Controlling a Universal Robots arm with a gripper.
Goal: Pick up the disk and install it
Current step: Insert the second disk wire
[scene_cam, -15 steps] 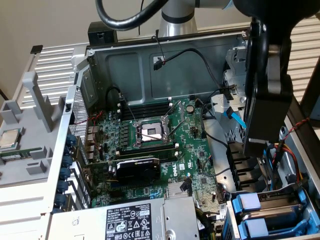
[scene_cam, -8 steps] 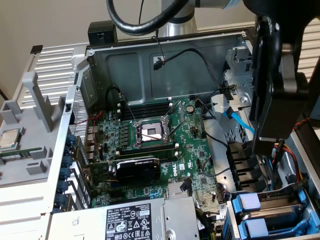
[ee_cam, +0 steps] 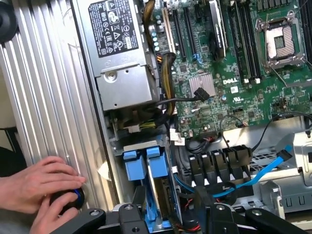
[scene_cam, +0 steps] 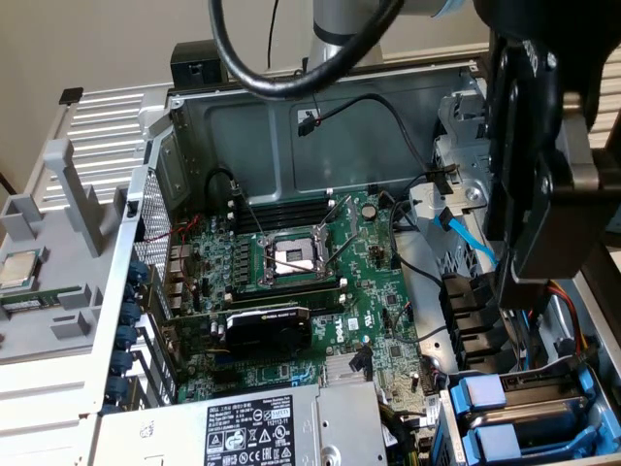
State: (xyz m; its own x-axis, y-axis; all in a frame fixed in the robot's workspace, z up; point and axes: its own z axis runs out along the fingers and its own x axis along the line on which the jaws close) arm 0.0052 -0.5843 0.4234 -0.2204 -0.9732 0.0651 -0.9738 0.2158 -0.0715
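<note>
The disk (ee_cam: pixel 157 165) sits in the drive bay (scene_cam: pixel 448 422) at a corner of the open computer case. It is one of two blue-fronted carriers lying side by side there, touching. No label shows, so which of the pair it is cannot be told for certain. The other carrier (ee_cam: pixel 133 163) is on the side away from the motherboard (ee_cam: pixel 243 83). The gripper (ee_cam: pixel 176 207) hangs above these two, its jaws spread wide and holding nothing.

Just beside the bay four black connectors (ee_cam: pixel 219 161) stand in a row, with one blue cable (ee_cam: pixel 253 178) running past them. Farther out, the one green motherboard carries one bare processor socket (ee_cam: pixel 280 41). Next to it is one grey power-supply box (ee_cam: pixel 122 53) with a black-and-white label. On the ribbed grey panel (ee_cam: pixel 44 97) outside the case, a person's two hands (ee_cam: pixel 34 183) close around one dark round knob (ee_cam: pixel 68 197).
</note>
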